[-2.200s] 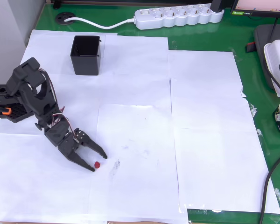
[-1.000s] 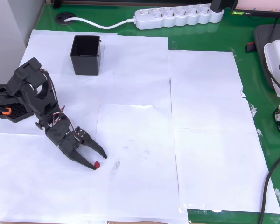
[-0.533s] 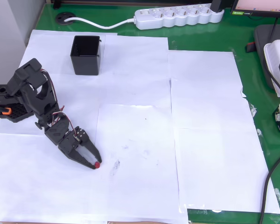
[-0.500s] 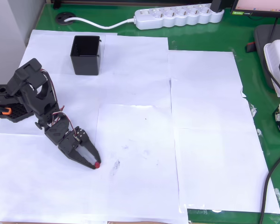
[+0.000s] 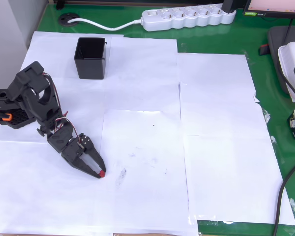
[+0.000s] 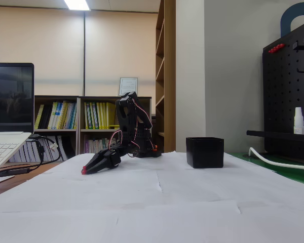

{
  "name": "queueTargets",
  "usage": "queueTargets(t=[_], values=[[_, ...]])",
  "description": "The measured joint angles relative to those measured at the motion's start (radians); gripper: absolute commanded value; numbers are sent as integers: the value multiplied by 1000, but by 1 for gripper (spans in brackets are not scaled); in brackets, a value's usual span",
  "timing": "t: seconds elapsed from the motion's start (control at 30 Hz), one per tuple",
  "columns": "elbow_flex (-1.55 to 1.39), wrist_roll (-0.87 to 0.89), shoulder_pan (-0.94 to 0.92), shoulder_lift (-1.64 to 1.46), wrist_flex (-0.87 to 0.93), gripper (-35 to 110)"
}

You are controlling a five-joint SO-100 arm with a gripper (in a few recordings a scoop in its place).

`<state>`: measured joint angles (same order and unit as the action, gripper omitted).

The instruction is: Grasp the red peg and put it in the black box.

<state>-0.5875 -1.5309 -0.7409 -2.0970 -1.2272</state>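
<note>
The red peg [image 5: 103, 173] is a tiny dark-red dot on the white paper at the lower left of the overhead view, pinched between the fingertips of my black gripper [image 5: 100, 172], which is shut on it. From the fixed view the peg [image 6: 83, 171] shows as a red speck at the tip of the gripper [image 6: 85, 171], low over the paper. The black box [image 5: 91, 57] stands upright and open at the upper left of the overhead view, well away from the gripper. In the fixed view, the box [image 6: 204, 152] sits right of the arm.
White paper sheets [image 5: 216, 128] cover a green table. A white power strip [image 5: 187, 17] with its cable lies along the top edge. A laptop [image 6: 5, 126] stands at the left of the fixed view, a black pegboard [image 6: 289, 96] at the right.
The open fingers closed around the red peg over the last two seconds. Since half a second ago nothing has visibly moved.
</note>
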Motion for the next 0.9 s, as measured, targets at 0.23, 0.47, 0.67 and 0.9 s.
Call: queueTargets(t=[0.23,0.47,0.67,0.9], values=[[-52,38,37,163,261,0],[-109,43,64,290,431,0],[-129,83,114,469,660,0],[-189,176,267,902,1178,0]])
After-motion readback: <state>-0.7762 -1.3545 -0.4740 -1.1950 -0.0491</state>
